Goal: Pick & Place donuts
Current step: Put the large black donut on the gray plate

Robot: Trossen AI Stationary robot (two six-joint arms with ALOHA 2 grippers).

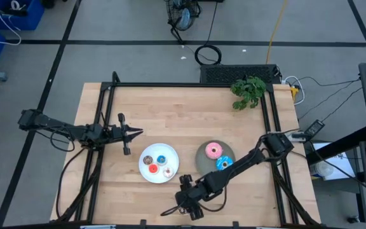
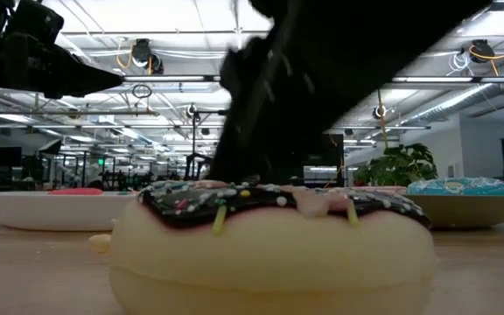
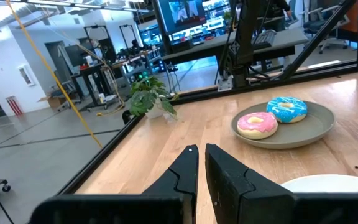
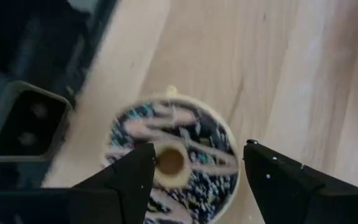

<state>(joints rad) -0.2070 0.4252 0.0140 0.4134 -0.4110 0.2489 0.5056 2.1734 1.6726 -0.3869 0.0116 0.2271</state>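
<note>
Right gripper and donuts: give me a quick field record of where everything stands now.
right gripper: open, above sprinkled donut at table's front edge
left gripper: shut, idle left of white plate
white plate: four tiny donuts
grey plate: pink donut, blue donut
sprinkled donut: on the table, not yet gripped

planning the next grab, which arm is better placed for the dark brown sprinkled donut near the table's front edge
Right. The right claw hangs open directly over the dark brown sprinkled toy ring donut, fingers on either side. The left claw is shut, away beyond the round white plate.
</note>
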